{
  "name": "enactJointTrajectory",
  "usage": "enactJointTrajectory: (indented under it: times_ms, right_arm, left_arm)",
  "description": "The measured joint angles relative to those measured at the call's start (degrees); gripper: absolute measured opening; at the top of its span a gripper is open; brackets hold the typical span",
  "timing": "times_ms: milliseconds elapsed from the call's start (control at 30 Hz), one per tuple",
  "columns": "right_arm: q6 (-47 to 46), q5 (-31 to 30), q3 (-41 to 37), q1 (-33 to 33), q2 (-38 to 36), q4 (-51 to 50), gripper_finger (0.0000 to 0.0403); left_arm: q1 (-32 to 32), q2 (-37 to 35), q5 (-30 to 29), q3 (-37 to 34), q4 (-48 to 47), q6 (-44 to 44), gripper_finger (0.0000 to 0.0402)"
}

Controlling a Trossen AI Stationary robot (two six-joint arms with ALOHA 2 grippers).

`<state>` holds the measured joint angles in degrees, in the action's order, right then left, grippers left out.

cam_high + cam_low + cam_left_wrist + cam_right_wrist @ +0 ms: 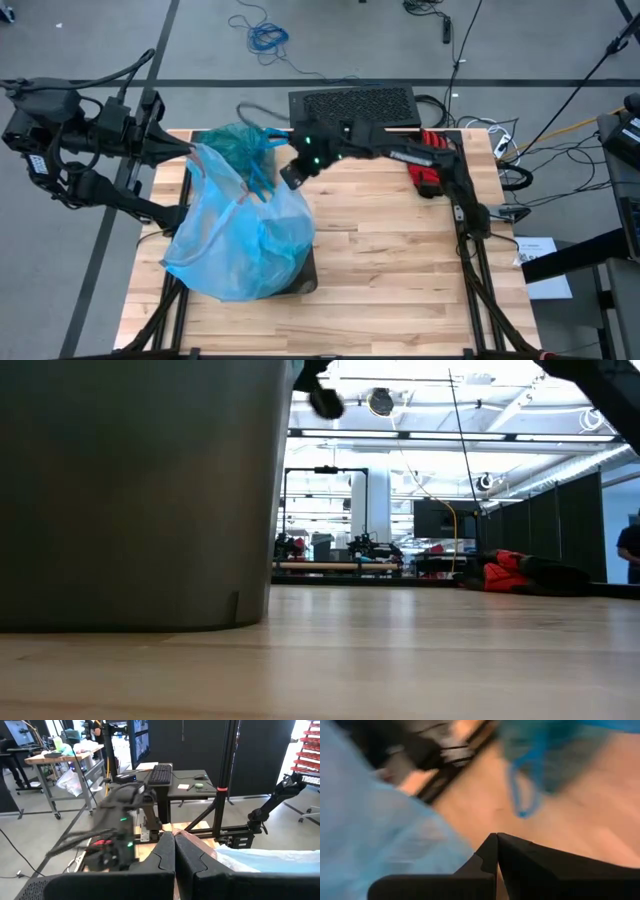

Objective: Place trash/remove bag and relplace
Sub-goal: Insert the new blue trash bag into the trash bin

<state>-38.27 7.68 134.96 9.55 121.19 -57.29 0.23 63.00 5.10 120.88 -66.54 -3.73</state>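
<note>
A pale sky-blue plastic bag [240,235] is draped over the dark bin [303,280], whose wall fills the left of the low view [130,490]. The dark teal-green bag [238,140] with blue handle loops [262,180] lies crumpled just beyond it on the table's far left part. It also shows in the right wrist view [545,755]. My left gripper [190,148] is shut on the sky-blue bag's rim. My right gripper [292,175] hovers shut beside the teal bag's loops, and nothing shows between its fingers [497,845]. No trash scraps are in view. My left gripper holds the sky-blue bag by a corner of its upper rim [187,836], pinched between the two fingers [162,852]. It comes level from the table's left side. The plastic runs from the fingers down to the bag's body [260,857] over the bin.
A red glove [430,165] lies at the table's far right, under the right arm; it also shows in the low view [500,572]. A black perforated box [350,103] sits past the far edge. Bare wood [400,270] spreads over the table's right and near parts.
</note>
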Motion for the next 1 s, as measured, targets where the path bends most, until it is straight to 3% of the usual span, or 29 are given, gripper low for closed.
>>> enactJointTrajectory:
  times_ms: [100,200,333,467,733,1000]
  right_arm:
    - [1.6,14.2,0.0,3.1,1.3,4.6,0.0]
    - [1.5,23.1,0.0,3.7,2.3,5.2,0.0]
    - [0.6,28.6,0.0,0.0,2.4,7.8,0.0]
    - [-4.7,28.9,0.1,-5.4,2.0,11.7,0.0]
    - [-12.4,16.9,0.0,-14.8,1.7,13.4,0.0]
    - [-11.2,-11.8,0.0,-12.3,-4.0,-0.8,0.0]
  left_arm:
    - [0.0,0.0,0.0,0.0,0.0,0.0,0.0]
    - [0.0,0.0,0.0,0.0,0.0,0.0,0.0]
    - [0.0,0.0,0.0,0.0,0.0,0.3,0.0]
    - [0.0,0.0,0.0,0.0,0.0,0.3,0.0]
    - [0.0,0.0,0.0,0.0,0.0,0.3,0.0]
    - [0.0,0.0,0.0,0.0,0.0,0.3,0.0]
